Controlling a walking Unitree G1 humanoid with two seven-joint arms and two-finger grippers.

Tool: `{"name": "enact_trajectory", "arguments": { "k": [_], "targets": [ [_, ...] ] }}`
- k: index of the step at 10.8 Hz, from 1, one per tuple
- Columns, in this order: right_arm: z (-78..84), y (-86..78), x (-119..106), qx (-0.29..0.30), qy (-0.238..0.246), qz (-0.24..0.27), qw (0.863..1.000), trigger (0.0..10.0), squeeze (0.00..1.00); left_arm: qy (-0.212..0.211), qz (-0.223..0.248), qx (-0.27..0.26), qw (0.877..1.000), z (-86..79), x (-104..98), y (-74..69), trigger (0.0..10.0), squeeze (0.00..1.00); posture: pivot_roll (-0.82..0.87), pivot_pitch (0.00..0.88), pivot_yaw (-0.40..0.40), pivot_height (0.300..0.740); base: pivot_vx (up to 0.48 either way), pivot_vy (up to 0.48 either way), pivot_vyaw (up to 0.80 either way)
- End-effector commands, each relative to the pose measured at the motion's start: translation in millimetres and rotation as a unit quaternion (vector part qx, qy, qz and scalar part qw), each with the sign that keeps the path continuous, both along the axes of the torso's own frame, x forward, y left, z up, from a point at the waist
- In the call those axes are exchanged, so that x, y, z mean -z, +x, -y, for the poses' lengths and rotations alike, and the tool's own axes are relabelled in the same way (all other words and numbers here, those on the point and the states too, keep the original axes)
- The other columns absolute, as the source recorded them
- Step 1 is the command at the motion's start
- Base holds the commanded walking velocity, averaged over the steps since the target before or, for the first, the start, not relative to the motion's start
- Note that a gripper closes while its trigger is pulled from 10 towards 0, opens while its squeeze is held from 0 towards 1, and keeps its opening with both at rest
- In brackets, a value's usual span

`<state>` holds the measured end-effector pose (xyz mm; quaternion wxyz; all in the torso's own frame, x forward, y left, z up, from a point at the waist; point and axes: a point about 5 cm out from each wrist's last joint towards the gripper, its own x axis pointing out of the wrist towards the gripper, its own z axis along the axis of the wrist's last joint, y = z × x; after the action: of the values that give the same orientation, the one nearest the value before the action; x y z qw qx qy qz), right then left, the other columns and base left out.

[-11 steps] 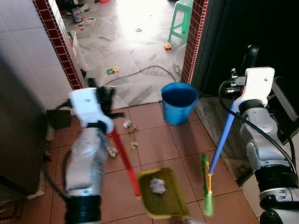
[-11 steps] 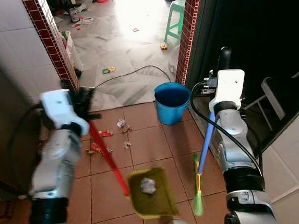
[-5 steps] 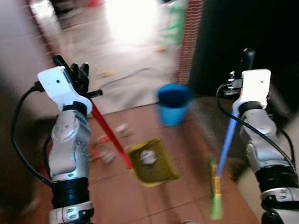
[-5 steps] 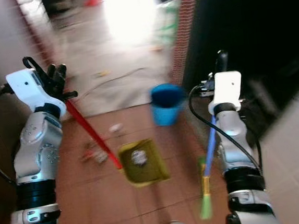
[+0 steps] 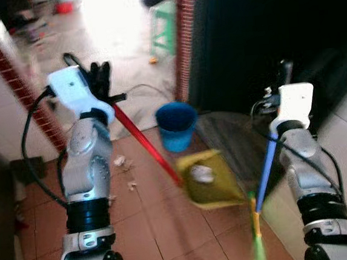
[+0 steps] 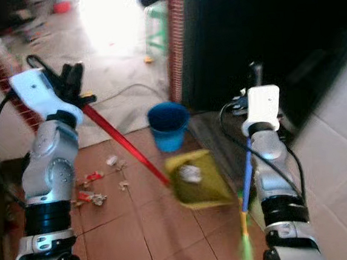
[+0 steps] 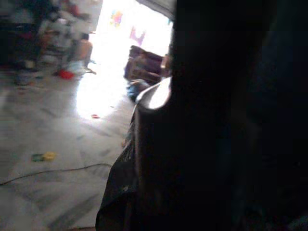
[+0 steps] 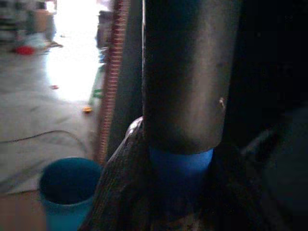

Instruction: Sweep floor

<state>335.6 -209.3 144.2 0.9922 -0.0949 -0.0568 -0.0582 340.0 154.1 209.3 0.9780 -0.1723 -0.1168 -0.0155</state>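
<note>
Two tools hang from our arms above the brown tiled floor (image 5: 152, 229). Our left gripper (image 5: 99, 82) is raised at the left and clamped on the red handle (image 5: 144, 146), which slants down and right to the yellow dustpan (image 5: 211, 178); a pale crumpled scrap (image 5: 202, 174) lies in the pan, though blur softens its edges. Our right gripper (image 5: 284, 74) stands at the right above its white wrist block, dark against the dark doorway, and we cannot tell how its fingers are set. The blue broom handle (image 5: 265, 173) runs down from under that wrist to a green brush (image 5: 257, 250) near the bottom, badly smeared. A blue bucket (image 5: 176, 125) stands on the floor just beyond the dustpan. Small bits of litter (image 6: 94, 195) lie on the tiles at the left, near our left arm. The left wrist view is mostly dark.
</note>
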Motion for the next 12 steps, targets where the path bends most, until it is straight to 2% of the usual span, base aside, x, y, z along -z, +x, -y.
{"name": "enact_trajectory", "arguments": {
  "k": [1, 6, 7, 12],
  "targets": [
    [-5.0, 3.2, -9.8, -0.012, -0.001, 0.021, 1.0, 10.0, 0.0, -0.006, 0.044, -0.013, 0.999, -4.3, -23.3, 1.2, 10.0, 0.0, -0.03, 0.022, 0.005, 0.74, 0.465, 0.0, 0.0],
    [-4.2, 1.9, -6.6, -0.014, -0.009, 0.015, 1.0, 10.0, 0.0, -0.047, 0.069, -0.029, 0.996, -10.5, -42.8, 9.0, 10.0, 0.0, -0.03, 0.022, -0.001, 0.74, 0.458, 0.0, 0.0],
    [-4.4, 0.5, -3.6, -0.014, -0.009, 0.011, 1.0, 10.0, 0.0, -0.051, 0.081, -0.034, 0.995, -12.4, -52.6, 12.3, 10.0, 0.0, -0.03, 0.023, -0.001, 0.74, 0.458, 0.0, 0.0],
    [-5.3, -2.2, 1.3, -0.015, -0.011, 0.005, 1.0, 10.0, 0.0, -0.055, 0.087, -0.036, 0.994, -12.0, -56.9, 15.4, 10.0, 0.0, -0.03, 0.027, 0.008, 0.74, 0.477, 0.0, 0.0]
  ]
}}
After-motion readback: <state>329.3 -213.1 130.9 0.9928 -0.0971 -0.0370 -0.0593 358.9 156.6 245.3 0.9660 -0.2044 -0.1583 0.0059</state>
